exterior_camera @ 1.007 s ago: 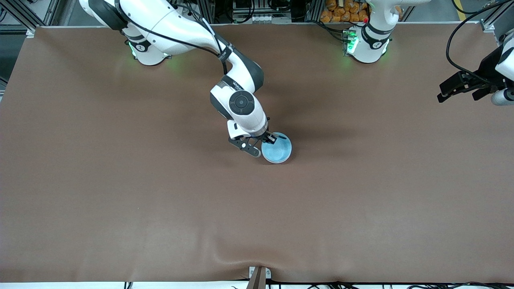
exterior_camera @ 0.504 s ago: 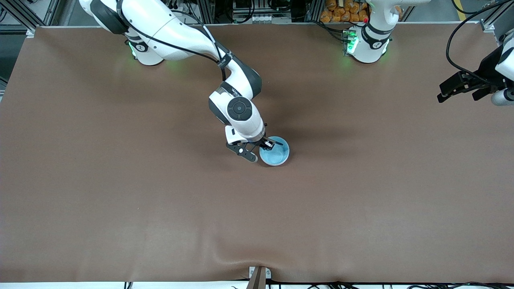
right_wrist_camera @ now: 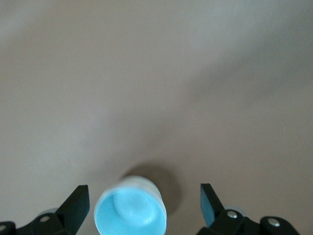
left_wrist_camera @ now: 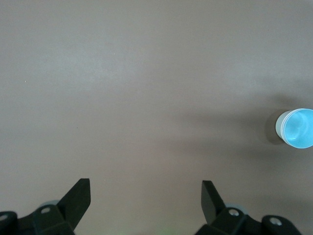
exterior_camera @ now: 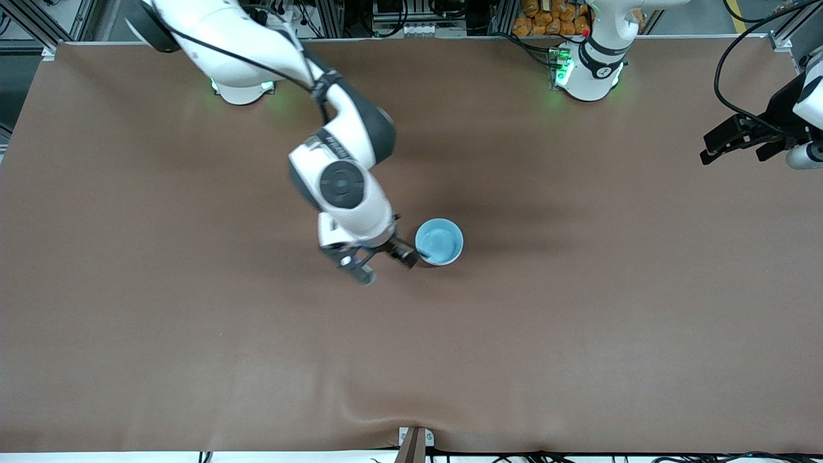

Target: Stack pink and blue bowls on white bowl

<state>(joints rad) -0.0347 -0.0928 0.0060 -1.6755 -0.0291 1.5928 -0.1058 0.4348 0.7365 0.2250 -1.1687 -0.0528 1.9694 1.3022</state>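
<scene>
The blue bowl [exterior_camera: 439, 242] stands upright at the middle of the table. It also shows in the right wrist view [right_wrist_camera: 129, 215] and the left wrist view [left_wrist_camera: 298, 129]. A pale wall [right_wrist_camera: 131, 183] of another bowl wraps around it; I cannot tell whether that wall is white or pink. No separate pink or white bowl shows. My right gripper [exterior_camera: 384, 265] is open and empty, up over the table just beside the blue bowl, toward the right arm's end; it also shows in its own wrist view [right_wrist_camera: 143, 193]. My left gripper [exterior_camera: 708, 149] is open and empty, and the left arm waits over its end of the table [left_wrist_camera: 145, 187].
The brown table cover [exterior_camera: 193, 334] has a raised wrinkle at the edge nearest the front camera [exterior_camera: 360, 408]. The two arm bases [exterior_camera: 239, 90] [exterior_camera: 588, 74] stand along the edge farthest from that camera.
My right gripper let go of the blue bowl's rim, opened and drew up and away toward the right arm's end. The bowl stayed in place. The left arm has not moved.
</scene>
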